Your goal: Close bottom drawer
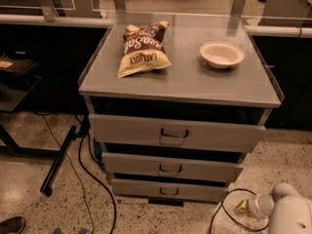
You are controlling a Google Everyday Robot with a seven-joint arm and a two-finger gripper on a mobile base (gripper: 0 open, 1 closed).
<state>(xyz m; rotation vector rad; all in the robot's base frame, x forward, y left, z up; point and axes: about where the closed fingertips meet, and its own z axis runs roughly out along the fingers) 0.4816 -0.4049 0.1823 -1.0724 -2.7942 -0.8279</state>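
Observation:
The grey cabinet has three drawer fronts stacked under its top. The bottom drawer is the narrowest and lowest, just above the floor, with a small dark loop handle at its centre. A dark gap shows above its front, and its inside is hidden. My gripper is at the end of the white arm, low at the bottom right near the floor. It is to the right of the bottom drawer and apart from it.
A chip bag and a white bowl lie on the cabinet top. Black cables and a black bar lie on the floor to the left. A cable loop lies by my arm. A shoe is at the bottom left.

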